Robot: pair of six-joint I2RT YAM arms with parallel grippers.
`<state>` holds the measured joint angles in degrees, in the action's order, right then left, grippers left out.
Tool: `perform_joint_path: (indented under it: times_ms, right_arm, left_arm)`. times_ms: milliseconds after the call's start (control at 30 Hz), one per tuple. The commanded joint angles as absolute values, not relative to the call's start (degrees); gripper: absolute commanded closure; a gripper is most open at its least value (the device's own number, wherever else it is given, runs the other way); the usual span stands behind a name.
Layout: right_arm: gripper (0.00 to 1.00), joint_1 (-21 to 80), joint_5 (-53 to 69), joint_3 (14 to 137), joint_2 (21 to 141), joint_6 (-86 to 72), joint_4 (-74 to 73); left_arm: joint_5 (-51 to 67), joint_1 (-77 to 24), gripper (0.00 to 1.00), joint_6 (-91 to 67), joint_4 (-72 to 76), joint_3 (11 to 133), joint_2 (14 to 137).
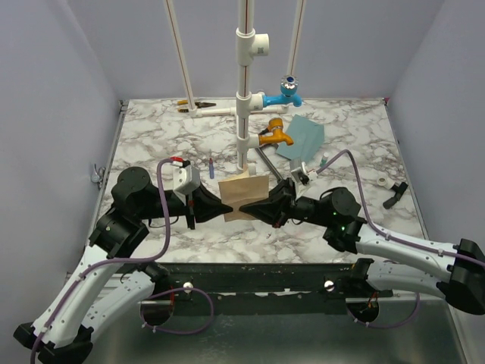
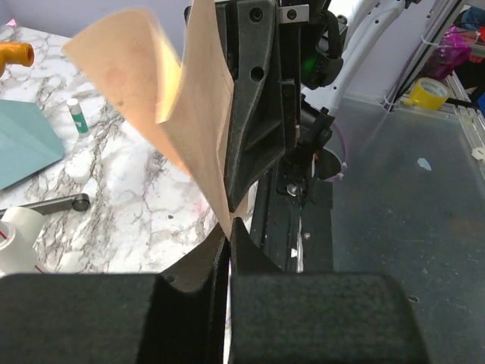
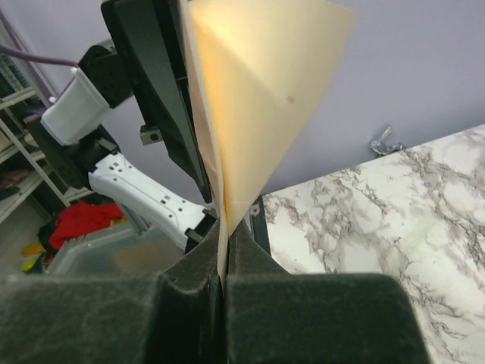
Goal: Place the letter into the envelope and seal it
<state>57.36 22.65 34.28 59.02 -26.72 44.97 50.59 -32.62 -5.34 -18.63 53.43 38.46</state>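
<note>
The tan letter is held up off the marble table between the two arms, folded into a crease. My left gripper is shut on its lower edge and my right gripper on the same edge, close beside it. The left wrist view has the letter rising from the shut left gripper, with the right gripper's fingers just behind it. Seen from the right wrist, the letter fans up out of the shut right gripper. The teal-blue envelope lies flat at the back right, also showing in the left wrist view.
A white pipe stand with a blue valve and an orange valve rises just behind the letter. Pliers lie at the back left, a black tool at the right edge, and a small tube near the stand.
</note>
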Motion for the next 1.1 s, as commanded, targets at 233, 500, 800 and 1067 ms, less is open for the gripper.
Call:
perform_joint_path:
  times_ms: [233, 500, 800, 1067]
  right_arm:
    - [0.99, 57.59, 24.84, 36.61, 58.06, -16.86, 34.86]
    - [0.99, 57.57, 28.92, 38.67, 58.92, -14.44, 32.2]
    - [0.99, 57.57, 31.98, 39.01, 57.38, -12.38, 28.63]
    - [0.99, 57.61, 32.39, 38.87, 60.06, -12.97, 29.97]
  left_arm:
    - [52.62, -32.52, 0.88, -13.64, -16.96, 53.85, 37.7]
    - [48.34, -32.48, 0.52, -15.2, -16.86, 54.34, 37.7]
    - [48.22, -32.52, 1.0, -12.54, -17.21, 53.8, 37.17]
    - [50.42, -32.48, 1.0, -14.63, -17.65, 52.47, 37.45]
